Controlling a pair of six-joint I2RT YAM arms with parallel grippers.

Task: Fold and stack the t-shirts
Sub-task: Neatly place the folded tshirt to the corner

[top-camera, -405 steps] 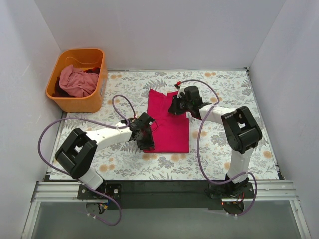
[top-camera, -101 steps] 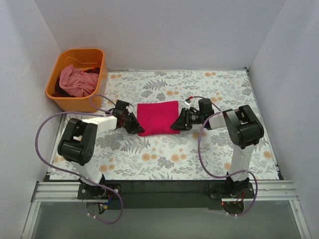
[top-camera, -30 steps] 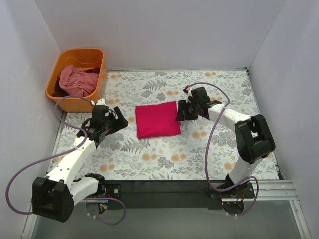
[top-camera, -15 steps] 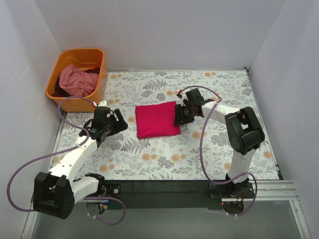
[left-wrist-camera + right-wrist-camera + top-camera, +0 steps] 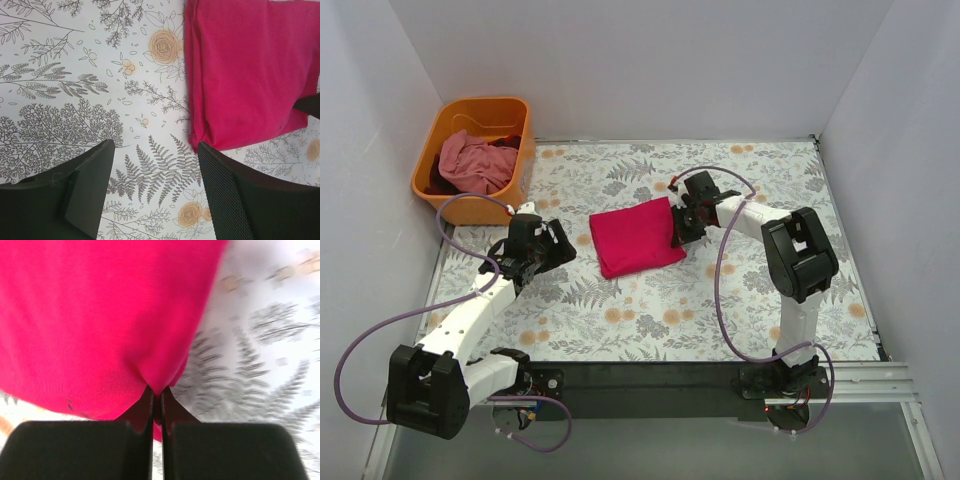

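Orange plastic on the far left: the basket (image 5: 480, 210) sits well beyond the left claw (image 5: 552, 250), with a dusty pink t-shirt (image 5: 470, 160) heaped inside it. That left claw (image 5: 155, 165) hangs released, jaws wide apart over the floral tablecloth (image 5: 650, 310), gripping nothing. Just ahead and right of its right finger lies the folded crimson-pink t-shirt (image 5: 635, 237), flat on the cloth. At the shirt's right edge the right claw (image 5: 156, 392) is clenched, pinching a pucker of crimson fabric between its tips.

The crimson-pink t-shirt (image 5: 635, 237) is plain and vivid; the dusty-pink t-shirt (image 5: 472, 160) is paler. The basket (image 5: 523, 160) is orange. The bench (image 5: 650, 300) shows grey ferns and orange blooms on white.
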